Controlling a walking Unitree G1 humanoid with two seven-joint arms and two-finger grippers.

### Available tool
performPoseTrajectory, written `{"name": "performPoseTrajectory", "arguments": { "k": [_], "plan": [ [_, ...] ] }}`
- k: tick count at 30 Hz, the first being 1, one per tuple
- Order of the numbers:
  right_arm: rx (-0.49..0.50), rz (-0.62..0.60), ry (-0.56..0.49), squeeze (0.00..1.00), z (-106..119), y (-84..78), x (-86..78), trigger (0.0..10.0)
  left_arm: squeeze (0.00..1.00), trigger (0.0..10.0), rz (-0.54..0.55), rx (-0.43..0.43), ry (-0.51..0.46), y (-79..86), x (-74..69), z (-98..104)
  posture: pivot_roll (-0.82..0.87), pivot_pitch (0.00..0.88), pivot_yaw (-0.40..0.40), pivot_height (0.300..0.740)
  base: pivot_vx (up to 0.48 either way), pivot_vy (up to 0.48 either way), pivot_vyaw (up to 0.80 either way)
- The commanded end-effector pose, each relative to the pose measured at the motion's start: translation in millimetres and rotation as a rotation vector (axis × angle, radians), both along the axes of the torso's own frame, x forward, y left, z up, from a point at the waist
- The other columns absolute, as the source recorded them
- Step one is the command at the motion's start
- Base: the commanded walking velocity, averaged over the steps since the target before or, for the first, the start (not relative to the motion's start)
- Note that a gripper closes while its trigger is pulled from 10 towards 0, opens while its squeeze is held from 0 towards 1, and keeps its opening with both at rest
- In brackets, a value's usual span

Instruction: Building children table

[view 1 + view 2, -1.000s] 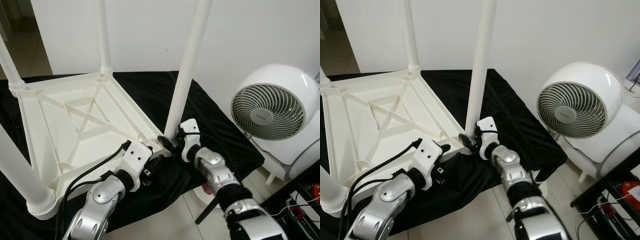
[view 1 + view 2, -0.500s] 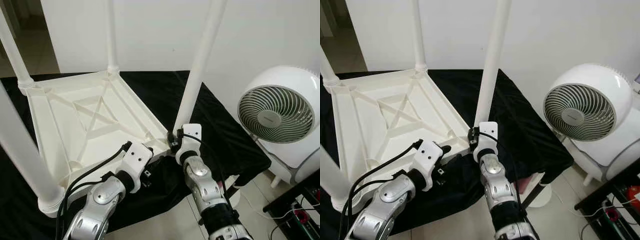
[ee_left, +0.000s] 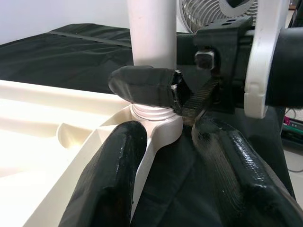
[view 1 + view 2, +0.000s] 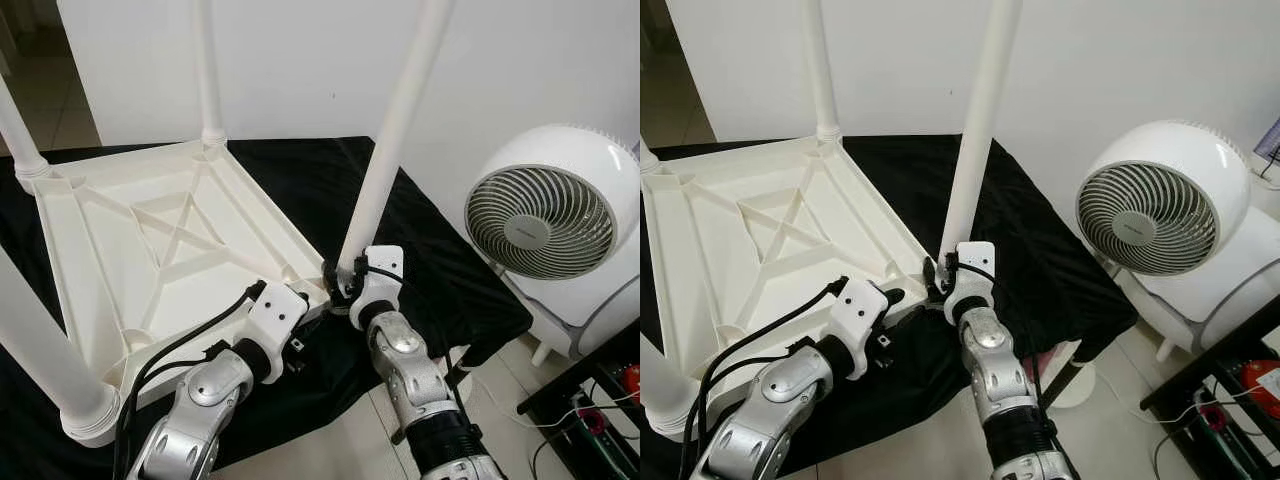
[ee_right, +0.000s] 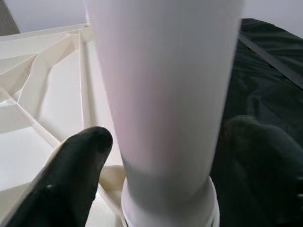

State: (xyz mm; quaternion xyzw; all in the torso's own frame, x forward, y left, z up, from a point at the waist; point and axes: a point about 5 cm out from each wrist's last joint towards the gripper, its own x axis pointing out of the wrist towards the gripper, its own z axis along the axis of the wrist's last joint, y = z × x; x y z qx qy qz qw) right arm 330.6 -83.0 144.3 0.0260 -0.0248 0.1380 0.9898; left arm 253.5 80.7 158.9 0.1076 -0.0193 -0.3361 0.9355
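Left eye view, table: white plastic, upside down on a black cloth, ribbed underside up, cross brace in the middle, legs pointing upward.
Left gripper: fingers spread, straddling the table's near corner rim just beside the leg socket.
Near leg: white tube, tilted slightly, base seated in the corner socket.
Right gripper: fingers on either side of the leg's base, open around it just above the threaded collar.
Fan: white, round, off the table's right side.
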Motion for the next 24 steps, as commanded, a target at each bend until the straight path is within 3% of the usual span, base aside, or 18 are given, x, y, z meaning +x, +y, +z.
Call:
{"name": "performPoseTrajectory", "arguments": {
  "k": [1,3,5,6,9,18,23,24],
  "plan": [
    [0.003,0.057,0.001,1.0,-2,-10.5,0.0,10.0,0.0,10.0,-0.008,0.0,0.008,-2.4,-0.8,-3,0.09,0.012,-0.101,0.74,0.0,0.0,0.0],
    [0.003,0.057,0.001,1.0,-2,-10.5,0.0,10.0,0.0,10.0,-0.008,0.0,0.008,-2.4,-0.8,-3,0.09,0.012,-0.101,0.74,0.0,0.0,0.0],
    [-0.069,0.226,-0.002,0.96,-4,-32.2,3.9,10.0,0.0,10.0,-0.006,0.004,0.005,-1.3,0.0,-3,0.09,0.003,-0.096,0.74,0.0,0.0,0.0],
    [-0.124,0.31,-0.005,0.0,-5,-40.9,5.0,10.0,0.0,10.0,-0.008,0.005,0.004,-1.3,0.5,-2,0.09,0.002,-0.094,0.74,0.0,0.0,0.0],
    [-0.212,0.412,-0.008,0.0,-6,-50.4,7.3,10.0,0.0,10.0,-0.013,0.007,0.001,-1.7,1.5,-2,0.09,0.0,-0.092,0.74,0.0,0.0,0.0],
    [-0.267,0.481,-0.024,0.0,1,-51.8,18.8,10.0,0.0,10.0,-0.016,0.009,-0.003,-1.4,2.9,-1,0.09,0.0,-0.084,0.74,0.0,0.0,0.0],
    [-0.305,0.535,-0.038,0.0,5,-38.7,29.1,10.0,0.0,10.0,-0.016,0.009,-0.006,-1.6,3.8,1,0.09,0.0,-0.082,0.74,0.0,0.0,0.0],
    [-0.317,0.554,-0.015,0.0,3,-27.5,34.8,10.0,0.0,10.0,-0.009,0.008,-0.01,-0.6,4.2,2,0.1,0.002,-0.084,0.74,0.0,0.0,0.0]
  ]
}}
